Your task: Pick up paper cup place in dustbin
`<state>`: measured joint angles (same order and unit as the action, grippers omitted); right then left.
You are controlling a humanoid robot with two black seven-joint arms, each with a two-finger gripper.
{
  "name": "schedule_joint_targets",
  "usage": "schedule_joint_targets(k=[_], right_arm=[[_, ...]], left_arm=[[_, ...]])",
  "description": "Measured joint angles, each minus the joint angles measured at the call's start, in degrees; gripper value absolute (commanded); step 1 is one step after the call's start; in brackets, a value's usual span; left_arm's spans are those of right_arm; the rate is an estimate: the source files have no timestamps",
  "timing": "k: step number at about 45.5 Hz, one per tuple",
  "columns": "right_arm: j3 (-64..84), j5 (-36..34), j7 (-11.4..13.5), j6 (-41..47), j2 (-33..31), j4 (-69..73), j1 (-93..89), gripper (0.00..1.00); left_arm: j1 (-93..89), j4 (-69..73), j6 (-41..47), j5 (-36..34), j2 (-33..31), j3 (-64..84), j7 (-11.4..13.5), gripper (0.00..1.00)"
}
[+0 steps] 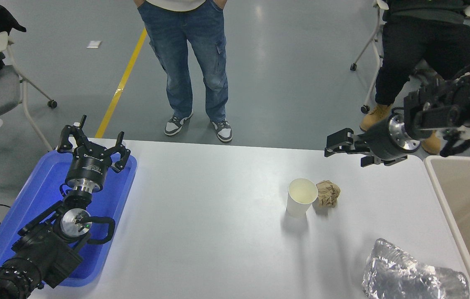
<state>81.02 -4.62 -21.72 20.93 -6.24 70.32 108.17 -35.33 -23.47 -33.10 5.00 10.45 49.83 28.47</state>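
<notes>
One tapered white paper cup (301,197)

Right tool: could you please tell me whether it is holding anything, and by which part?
Nothing is held: the right tool is open and empty.

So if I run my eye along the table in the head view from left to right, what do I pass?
Shallow blue plastic tray with the parked left gripper over it → small white paper cup → crumpled brown paper ball → crinkled silver foil bag → large beige plastic dustbin.
</notes>
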Motion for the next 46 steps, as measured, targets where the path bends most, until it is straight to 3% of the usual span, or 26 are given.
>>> schedule_joint_targets(k=[17, 34, 46], right_arm=[[-2.1, -0.6, 0.6, -6.9, 5.2, -2.9, -8.3, 1.00], [-2.7, -6.0, 7.6, -11.2, 6.1, -5.9, -14.6, 0.99], [-3.3, -8.2, 9.4, -13.0, 6.2, -7.6, -17.3, 0.98]], left_arm=[[0.0, 0.0, 0.0, 0.0, 0.0, 0.0, 0.0, 1.00], [0.0, 0.0, 0.0, 0.0, 0.0, 0.0, 0.0, 1.00], [0.0, 0.0, 0.0, 0.0, 0.0, 0.0, 0.0, 1.00]])
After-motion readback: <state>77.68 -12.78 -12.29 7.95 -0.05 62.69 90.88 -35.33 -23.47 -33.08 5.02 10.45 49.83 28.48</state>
